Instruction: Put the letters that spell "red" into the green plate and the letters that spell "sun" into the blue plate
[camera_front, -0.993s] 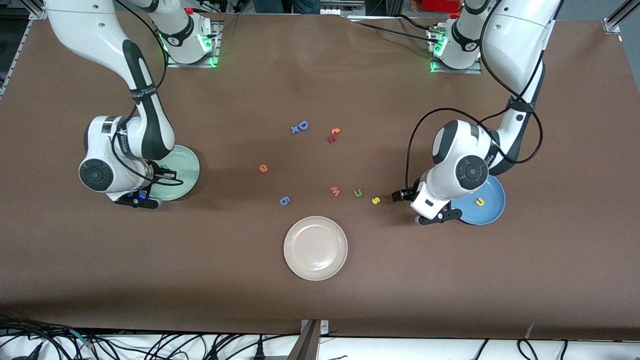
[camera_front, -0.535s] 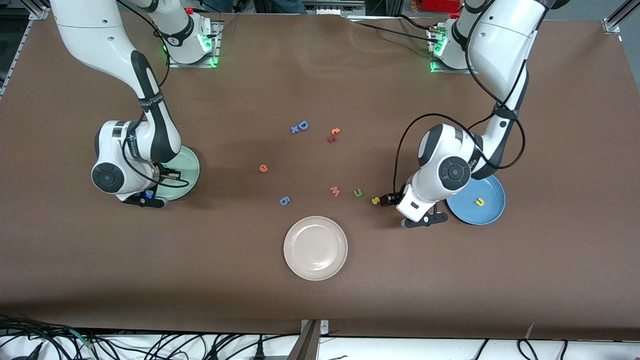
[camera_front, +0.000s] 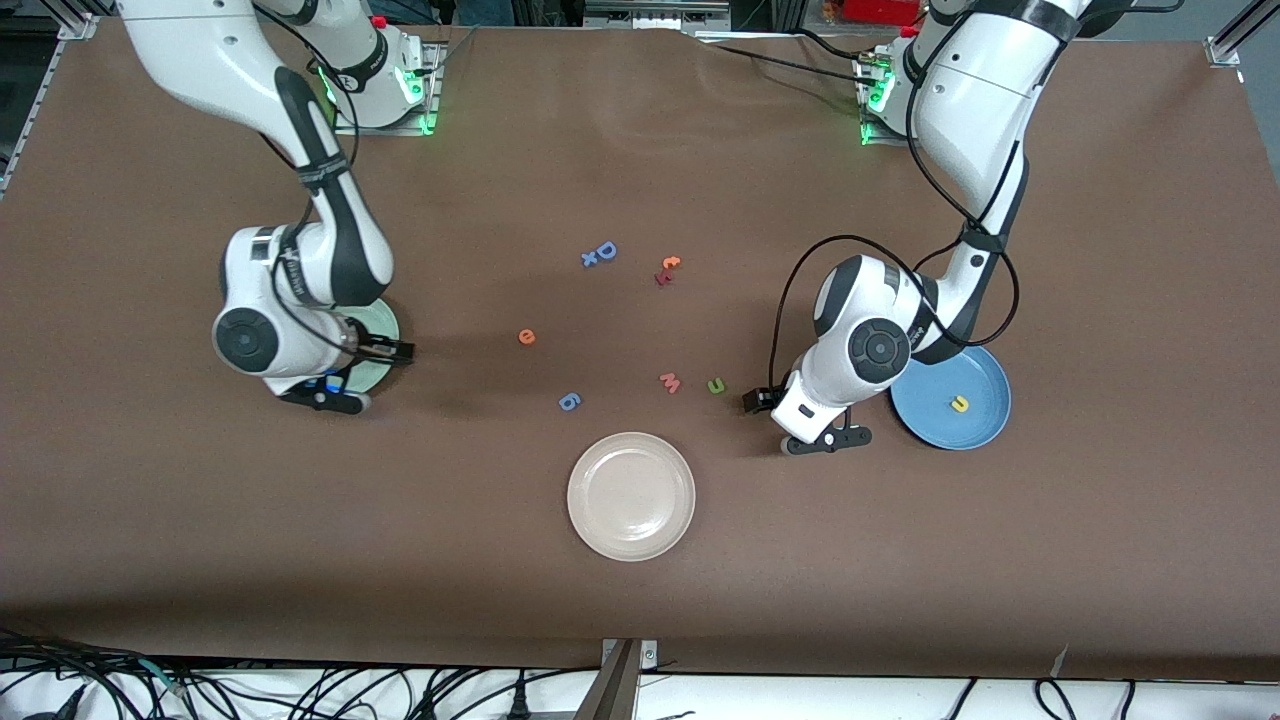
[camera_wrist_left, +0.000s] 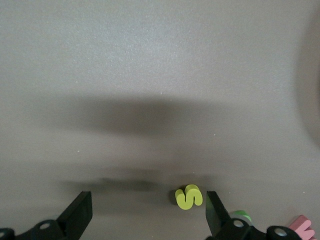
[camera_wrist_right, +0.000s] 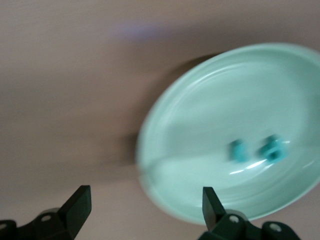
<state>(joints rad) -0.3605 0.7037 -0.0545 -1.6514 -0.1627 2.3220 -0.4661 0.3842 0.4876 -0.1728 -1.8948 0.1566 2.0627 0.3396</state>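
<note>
The green plate is partly hidden under my right arm; in the right wrist view the plate holds two small teal letters. My right gripper is open and empty over the plate's rim toward the table's middle. The orange "e" lies on the bare table. The blue plate holds a yellow "n". My left gripper is open low over the yellow "s", which lies between its fingers, close to one. The green "u" lies beside it.
A pink "m" lies next to the "u". A blue "6" and a cream plate sit nearer the camera. A blue "D" with a small "x", and a red and orange pair, lie farther back.
My right gripper has opened and slid from over the green plate toward the table's middle. My left gripper has moved a little closer to the yellow "s".
</note>
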